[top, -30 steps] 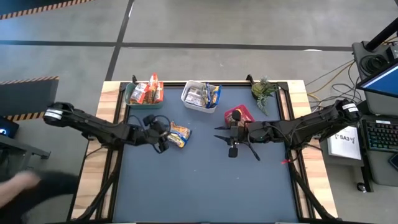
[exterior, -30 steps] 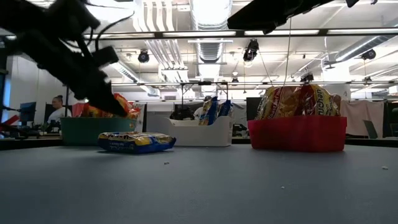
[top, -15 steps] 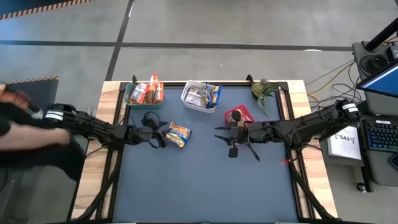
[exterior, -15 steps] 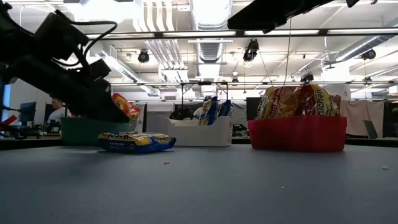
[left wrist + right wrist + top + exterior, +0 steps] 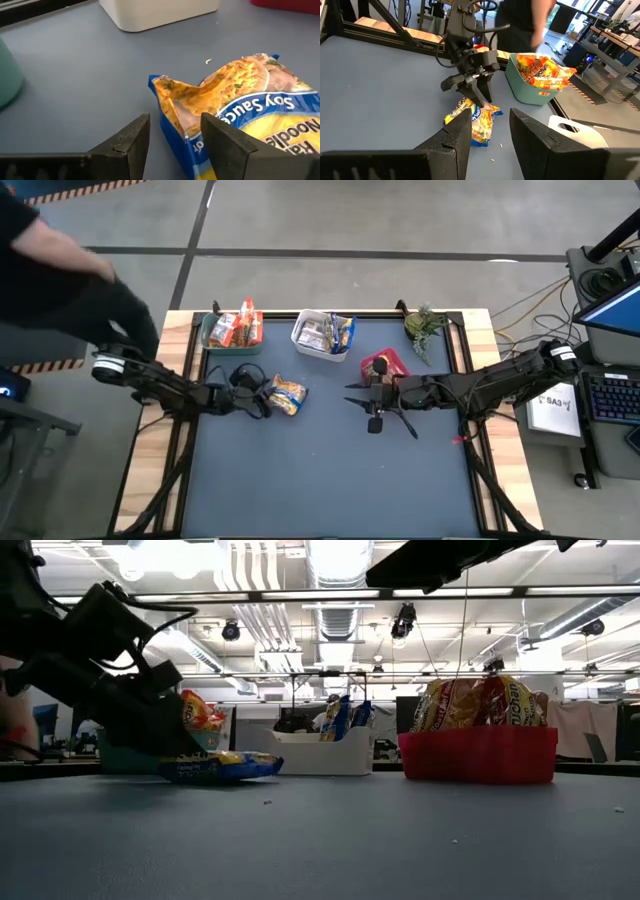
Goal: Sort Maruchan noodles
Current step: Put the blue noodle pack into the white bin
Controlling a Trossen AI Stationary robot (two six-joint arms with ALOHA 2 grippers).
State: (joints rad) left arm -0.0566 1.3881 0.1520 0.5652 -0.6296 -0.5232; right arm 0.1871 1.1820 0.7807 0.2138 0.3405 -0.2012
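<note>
The left gripper [image 5: 172, 137] stood open over the corner of a noodle packet [image 5: 240, 110] lying flat on the table [image 5: 330, 470] near the green bin [image 5: 230, 332]. The right gripper [image 5: 487, 131] hovered open, holding nothing, near the red bin [image 5: 385, 364].

I see bright, even light from long ceiling lamps [image 5: 340, 560] in the low view; they glow so white that their shapes wash out. The table [image 5: 330, 470] looks flat and dull grey from above, with only soft, faint shadows. A person [image 5: 60, 270] at the top left is smeared with blur. In my left wrist view the noodle packet [image 5: 250, 110] shines a little and the close fingers [image 5: 225, 142] look soft.
</note>
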